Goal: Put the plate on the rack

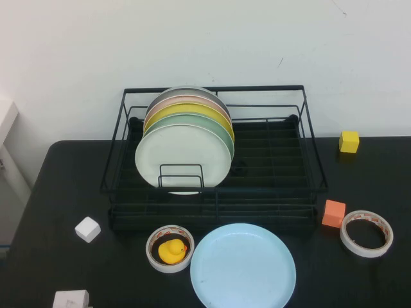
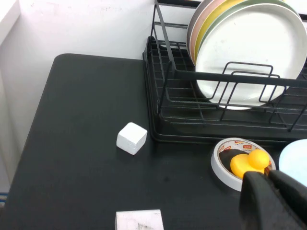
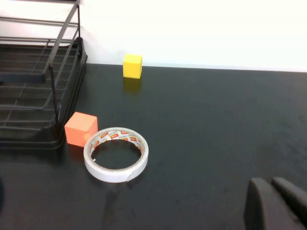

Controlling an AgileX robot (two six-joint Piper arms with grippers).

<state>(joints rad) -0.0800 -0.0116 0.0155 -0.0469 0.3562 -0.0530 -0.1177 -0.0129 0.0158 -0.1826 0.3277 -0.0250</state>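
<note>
A raised view looks down on a black table [image 1: 58, 186] against a white wall. Nearest the robot, at the front edge and slightly right of centre, the light sky-blue plate [image 1: 243, 265] lies flat and face up, untouched. Just to its left, close but not touching, a roll of tape [image 1: 169, 248] lies flat with a small yellow rubber duck [image 1: 171, 250] sitting inside it. Further left are a white cube [image 1: 87, 228] and, at the very front edge, a white block [image 1: 70, 299]. To the right of the plate sit another tape roll [image 1: 366, 233], empty, and an orange cube [image 1: 333, 213] beside it. Neither arm appears in the raised view. Each wrist camera shows only its own dark fingertips at the frame's edge: the left gripper [image 2: 273, 199] hangs near the duck's roll, and the right gripper [image 3: 276, 203] hangs over bare table near the empty roll; both look pressed closed and hold nothing. Behind the plate stands the black wire rack [image 1: 308, 163], with a row of plates upright in its left half: a pale mint-white plate [image 1: 183, 156] in front, then green, yellow, pink and grey rims behind. The rack's right half is free. A yellow cube [image 1: 349, 141] rests by the wall to the right. The task looks not yet begun; the next move calls for an arm to reach the blue plate, open, and grip its rim so it can be tilted upright.
</note>
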